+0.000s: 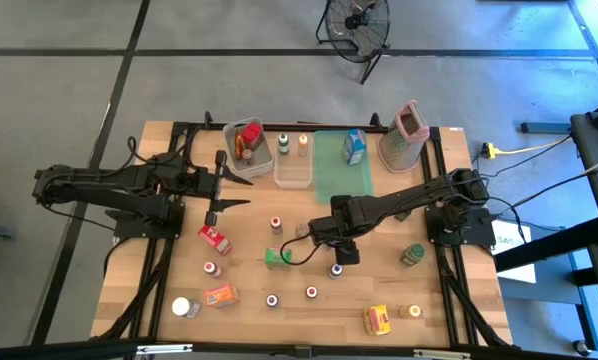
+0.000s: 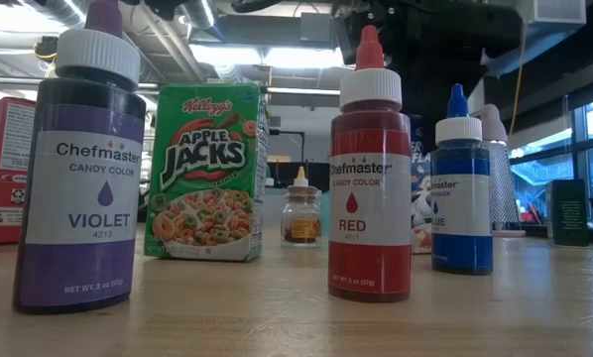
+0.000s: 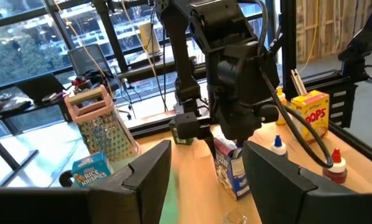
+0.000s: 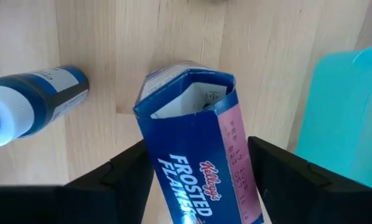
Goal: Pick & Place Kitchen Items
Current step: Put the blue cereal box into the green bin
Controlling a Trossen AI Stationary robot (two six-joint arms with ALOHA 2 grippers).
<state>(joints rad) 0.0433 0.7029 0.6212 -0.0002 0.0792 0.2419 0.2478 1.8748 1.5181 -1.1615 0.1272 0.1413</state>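
A small blue Frosted Flakes box point(image 4: 192, 137) with an opened top stands on the table near its middle, also seen in the left wrist view point(image 3: 231, 169). My right gripper point(image 4: 195, 140) points down over the box and is closing on it; in the high view point(image 1: 344, 254) the arm hides the box. My left gripper point(image 3: 206, 165) hangs level above the table's left part point(image 1: 241, 188), open, with nothing between its fingers. A blue-capped bottle point(image 4: 30, 102) stands just beside the box. My right gripper has the Frosted Flakes box between its two open fingers, one by the pink side panel point(image 4: 241, 155) and one by the opposite side. The fingers come from above, pointing down. The box's bottom rests on the table point(image 3: 237, 193), and it leans slightly.
The green tray point(image 1: 344, 170) lies close behind the box, with two clear bins point(image 1: 269, 150) and the pink-topped grater point(image 1: 404, 135) at the far edge. Violet point(image 2: 78, 169), red point(image 2: 369, 169) and blue point(image 2: 462, 188) bottles and an Apple Jacks box point(image 2: 205, 169) stand toward the near edge.
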